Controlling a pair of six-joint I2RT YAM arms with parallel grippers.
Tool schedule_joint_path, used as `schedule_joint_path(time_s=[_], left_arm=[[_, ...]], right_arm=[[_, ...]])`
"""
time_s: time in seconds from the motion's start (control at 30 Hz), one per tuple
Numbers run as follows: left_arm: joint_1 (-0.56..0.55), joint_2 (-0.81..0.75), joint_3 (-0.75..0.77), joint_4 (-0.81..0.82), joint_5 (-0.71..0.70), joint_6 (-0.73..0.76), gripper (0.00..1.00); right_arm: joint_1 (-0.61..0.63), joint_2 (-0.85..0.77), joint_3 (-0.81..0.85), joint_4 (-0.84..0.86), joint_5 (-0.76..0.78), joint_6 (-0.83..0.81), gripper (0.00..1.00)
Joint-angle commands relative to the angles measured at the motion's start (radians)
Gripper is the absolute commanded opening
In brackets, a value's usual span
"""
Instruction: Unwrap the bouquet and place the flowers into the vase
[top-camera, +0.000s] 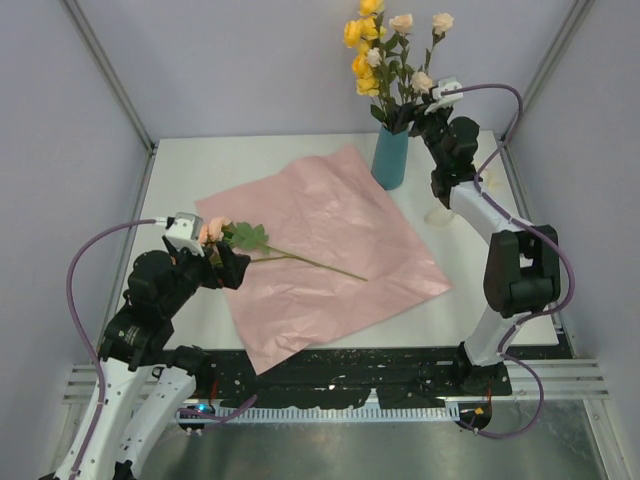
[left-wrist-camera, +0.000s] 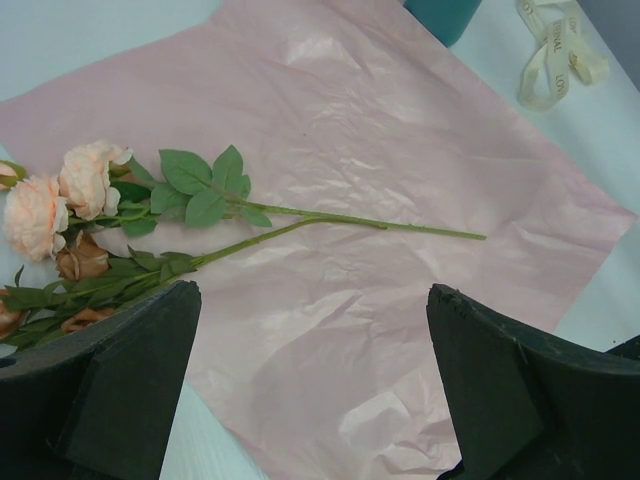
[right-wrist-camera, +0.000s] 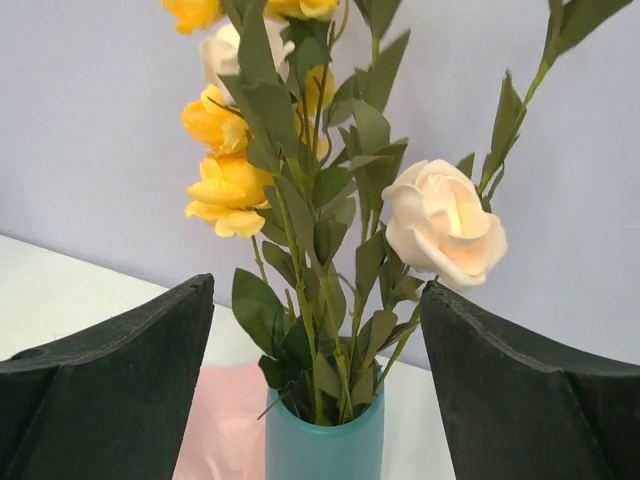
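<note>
At the left, the left gripper hangs spread wide and empty over two flower stems, one with peach-pink blooms and one with orange-brown blooms, lying on the flattened pink paper. Toward the right rear, the teal vase holds the other flowers upright. The right gripper is parted in front of their stems, gripping nothing.

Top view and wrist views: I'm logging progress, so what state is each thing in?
Vase: upright, holding yellow and cream flowers.
Pink paper: unwrapped, spread flat.
Peach and orange-brown flowers: lying flat, stems on the paper.
Ribbon: untied, lying loose.
Left gripper: open, empty.
Right gripper: open, empty.
</note>
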Motion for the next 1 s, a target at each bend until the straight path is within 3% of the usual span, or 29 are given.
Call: schedule_joint_path(time_s=[0.0, 0.2, 0.43, 0.53, 0.73, 0.97], left_arm=[[-0.003, -0.015, 0.005, 0.016, -0.013, 0.017, 1.00], [-0.003, -0.035, 0.007, 0.008, -0.065, 0.016, 1.00], [-0.003, -0.068, 0.007, -0.004, -0.171, 0.016, 1.00], [-0.001, -0.090, 0.007, -0.007, -0.221, 0.010, 1.00], [-0.003, -0.115, 0.002, -0.010, -0.269, 0.003, 1.00], [-0.003, -0.108, 0.004, -0.010, -0.260, 0.003, 1.00]], right_arm=[[-0.001, -0.140, -0.034, -0.048, -0.024, -0.009, 0.88], [0.001, -0.281, -0.098, -0.211, -0.113, 0.052, 0.81], [0.117, -0.375, -0.144, -0.525, -0.007, 0.121, 0.78], [0.204, -0.353, -0.152, -0.621, -0.010, 0.150, 0.76], [0.375, -0.248, -0.164, -0.641, 0.010, 0.144, 0.71], [0.521, -0.039, -0.037, -0.707, 0.010, 0.138, 0.66]])
